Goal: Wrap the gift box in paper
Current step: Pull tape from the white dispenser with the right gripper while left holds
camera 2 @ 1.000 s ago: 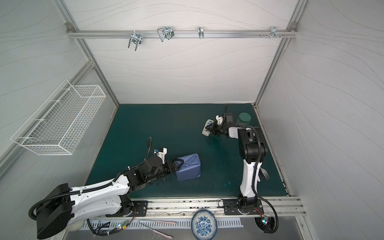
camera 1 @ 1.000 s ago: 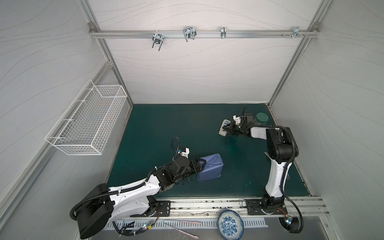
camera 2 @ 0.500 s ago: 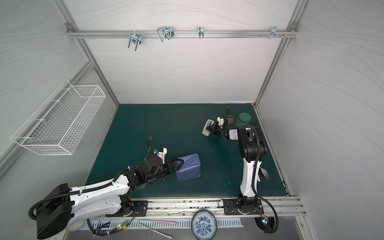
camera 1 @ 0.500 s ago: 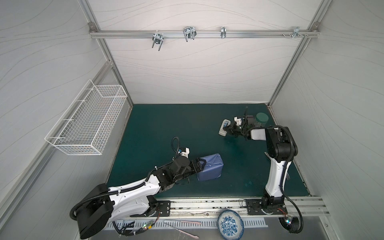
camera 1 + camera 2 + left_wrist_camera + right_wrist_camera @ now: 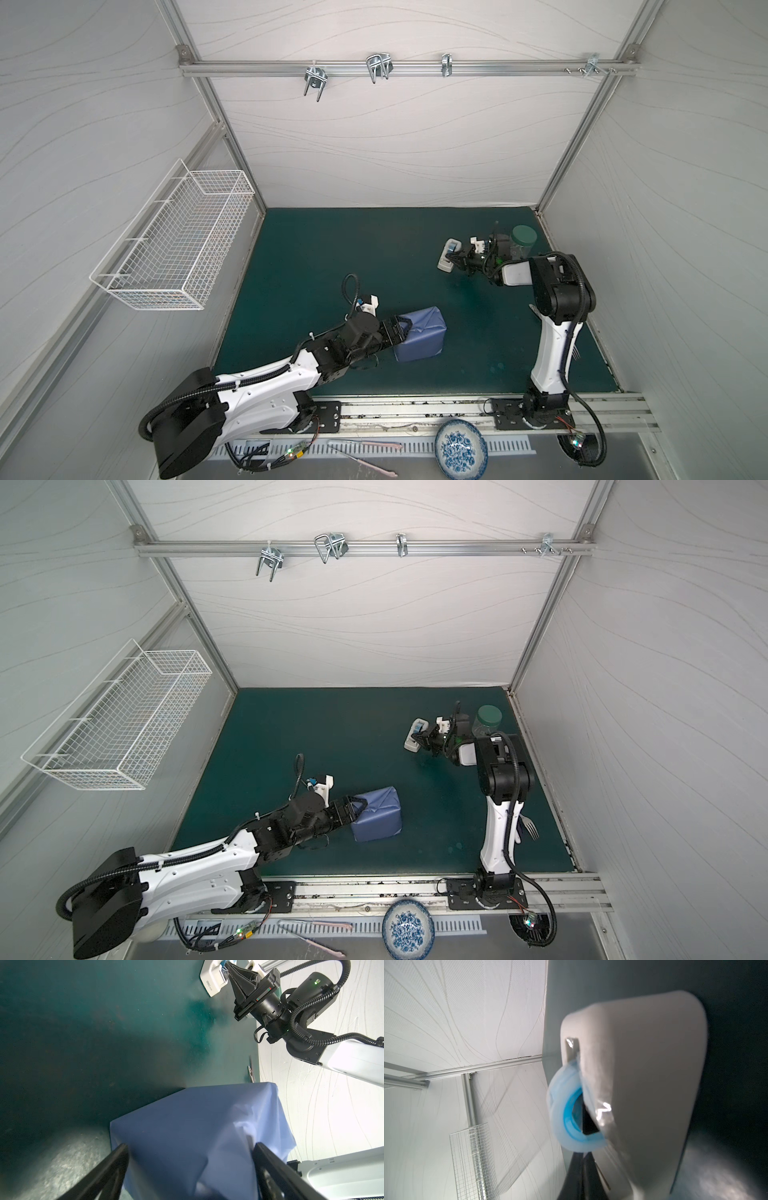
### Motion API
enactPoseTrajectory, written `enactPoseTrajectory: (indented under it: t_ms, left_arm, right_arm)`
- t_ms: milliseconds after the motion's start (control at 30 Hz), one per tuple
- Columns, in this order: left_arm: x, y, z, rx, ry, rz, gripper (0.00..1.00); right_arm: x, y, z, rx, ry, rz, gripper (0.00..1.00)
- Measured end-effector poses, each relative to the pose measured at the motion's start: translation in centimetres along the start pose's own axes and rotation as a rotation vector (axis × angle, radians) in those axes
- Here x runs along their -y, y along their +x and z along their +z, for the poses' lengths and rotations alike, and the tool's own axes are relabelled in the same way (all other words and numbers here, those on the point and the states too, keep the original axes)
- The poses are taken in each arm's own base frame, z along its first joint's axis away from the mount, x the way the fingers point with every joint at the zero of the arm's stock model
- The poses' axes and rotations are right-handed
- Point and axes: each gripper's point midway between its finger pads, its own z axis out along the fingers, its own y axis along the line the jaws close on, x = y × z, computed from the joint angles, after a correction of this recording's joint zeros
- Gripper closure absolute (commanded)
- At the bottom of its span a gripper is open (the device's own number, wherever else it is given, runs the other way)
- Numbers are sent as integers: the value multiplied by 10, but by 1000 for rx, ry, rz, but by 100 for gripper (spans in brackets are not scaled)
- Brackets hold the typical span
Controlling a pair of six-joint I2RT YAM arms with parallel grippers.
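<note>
Left gripper (image 5: 400, 329): jaws spread wide, one finger (image 5: 118, 1157) on each side of the parcel's near end. The fingers overlap the paper (image 5: 187, 1122), but I can't tell whether they press on it. The gift box is fully under that paper, with none of its own surface showing. The parcel sits between and just ahead of the left fingertips on the green mat (image 5: 332, 257). The paper is creased and bunched beside one finger and smooth beside the other. Right gripper (image 5: 456, 258): fingers closed together, tips right at the white tape dispenser (image 5: 448, 255). In the right wrist view the tape roll (image 5: 571, 1109), with its blue core, is directly ahead of the closed tips. Can't tell whether any tape end is pinched between them. A jar with a green lid (image 5: 523, 241) stands behind the right fingers, near the wrist. The parcel is well apart from the right fingers.
</note>
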Motion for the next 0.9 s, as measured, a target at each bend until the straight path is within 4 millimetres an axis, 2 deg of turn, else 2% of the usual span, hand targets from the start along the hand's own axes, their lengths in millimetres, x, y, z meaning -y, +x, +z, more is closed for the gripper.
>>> enactPoseTrajectory:
  t_ms: [400, 733, 900]
  left_arm:
    - [0, 0, 0, 1, -2, 1, 6]
    - [-1, -1, 0, 3, -3, 2, 6]
    - [-1, -2, 0, 4, -4, 1, 6]
  right_arm:
    - [-4, 5, 0, 13, -34, 23, 100]
    - [-19, 19, -7, 10, -61, -4, 100]
    - [-18, 31, -8, 1, -52, -4, 100]
